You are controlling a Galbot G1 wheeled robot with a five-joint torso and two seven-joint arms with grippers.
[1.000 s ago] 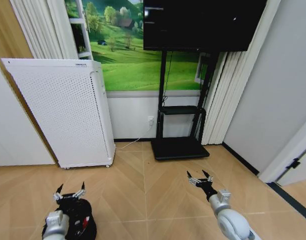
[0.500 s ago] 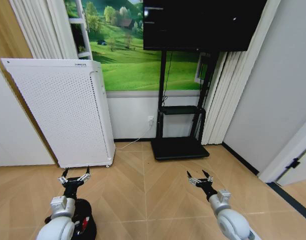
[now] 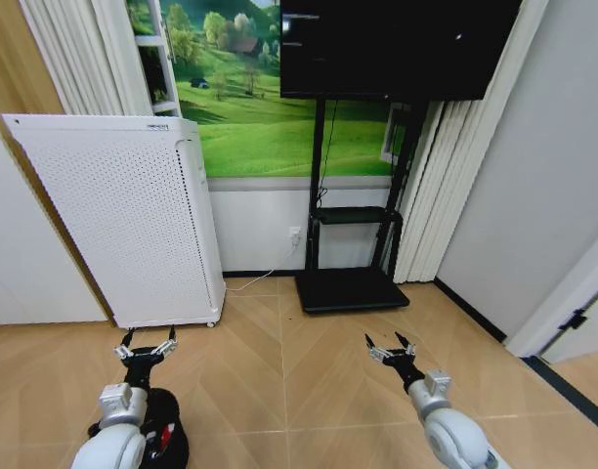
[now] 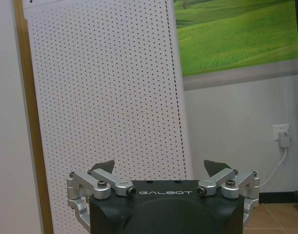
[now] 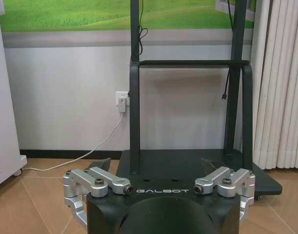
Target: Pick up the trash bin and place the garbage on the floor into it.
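The bin [image 3: 162, 435] stands on the floor [image 3: 279, 391] at the bottom edge of the head view, left of centre, partly hidden behind the left arm. It is black, with a black liner, and a bit of red shows at its rim, too small to tell what it is.

The left tool [image 3: 145, 347] hangs above and just beyond the bin, empty, its fingers spread wide. It points toward the white appliance [image 3: 123, 220] that stands against the wall on the left. In the left wrist view the tool [image 4: 161, 168] shows both fingertips [image 4: 214, 167] well apart with nothing between them, and the perforated panel of the appliance [image 4: 105, 87] rises right ahead.

The right tool [image 3: 390, 349] is held low over the floor, right of centre, also open and empty. It faces the black stand [image 3: 353, 288] whose base plate rests on the floor by the far wall, under a dark screen [image 3: 397, 44]. In the right wrist view the tool [image 5: 158, 166] has its fingers apart, and the stand [image 5: 188, 117] is straight ahead, with a wall socket [image 5: 121, 101] and a white cord beside it.
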